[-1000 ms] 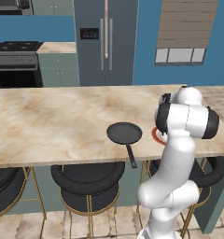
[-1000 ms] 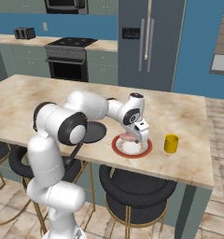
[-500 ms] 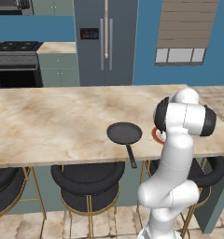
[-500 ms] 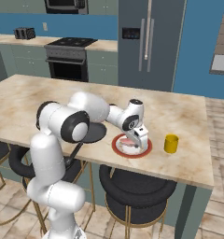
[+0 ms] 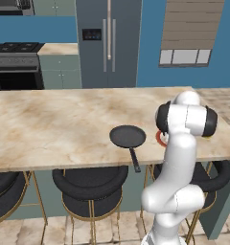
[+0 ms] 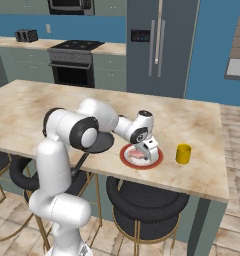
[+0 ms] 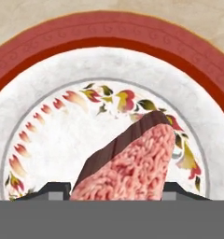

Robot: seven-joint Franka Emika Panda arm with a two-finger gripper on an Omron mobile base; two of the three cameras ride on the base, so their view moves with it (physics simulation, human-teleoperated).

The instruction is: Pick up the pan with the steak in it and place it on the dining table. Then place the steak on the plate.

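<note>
A blue-walled kitchen with a steel refrigerator (image 6: pixel 159 47) and a black oven range (image 6: pixel 74 62) stands behind the dining table (image 5: pixel 54 124), a long island with a beige marbled stone top. Black round stools (image 5: pixel 90 184) on gold legs are tucked along its near edge.

The white arm reaches from the near side out over the table and bends down to the plate (image 6: pixel 126 159). On the tabletop to the arm's left lies the pan (image 5: pixel 128 136), round, black and empty, its thin handle pointing toward the near edge of the table and just overhanging it. In the right base view, the pan is partly hidden behind the arm's elbow.

The plate lies directly under the gripper (image 6: pixel 146 156), beside the pan on the side away from the stove. It has a red-orange rim (image 7: pixel 44 51) and a white centre ringed with small painted leaves and petals.

A yellow cup (image 6: pixel 183 153) stands upright near the plate, apart from it, beyond the gripper on the arm's right.

The steak (image 7: pixel 132 165) sits right at the gripper, between the two dark finger tips (image 7: pixel 53 190), which flank it low over the plate's centre. The hand view shows the pink marbled slab tilted, with a dark edge turned up toward the plate's far rim. The fingers appear closed against its sides, though the contact itself is hidden at the bottom of that view.
</note>
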